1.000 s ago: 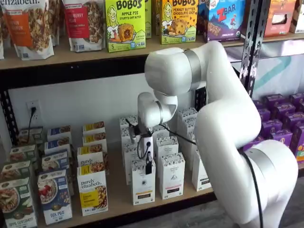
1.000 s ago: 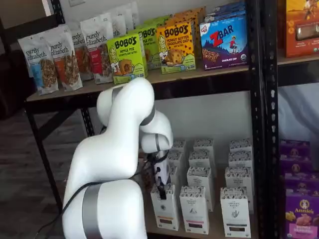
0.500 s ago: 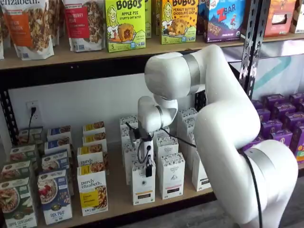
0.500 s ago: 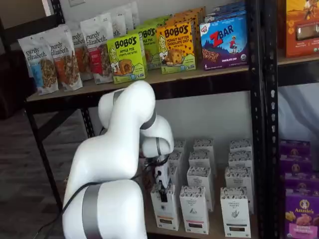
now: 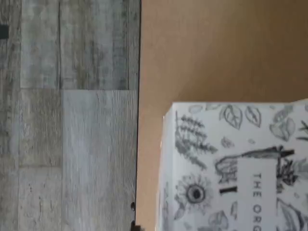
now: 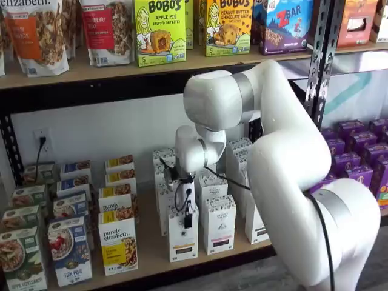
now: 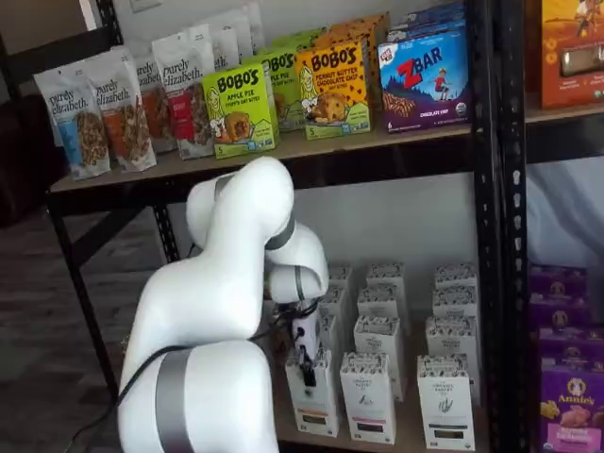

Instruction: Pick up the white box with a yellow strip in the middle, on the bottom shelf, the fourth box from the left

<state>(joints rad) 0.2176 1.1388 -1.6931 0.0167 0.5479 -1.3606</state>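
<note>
White box (image 6: pixel 182 234) stood at the front edge of the bottom shelf (image 6: pixel 151 254), first in its row, so reachable from above. The hand (image 6: pixel 188 219) hung over its top; whether spread or pinching it, I could not tell

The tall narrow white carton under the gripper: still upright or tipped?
Upright. In both shelf views the tall white carton stands square on the tan wooden bottom shelf, level with its neighbours, black gripper fingers at its top.
</note>
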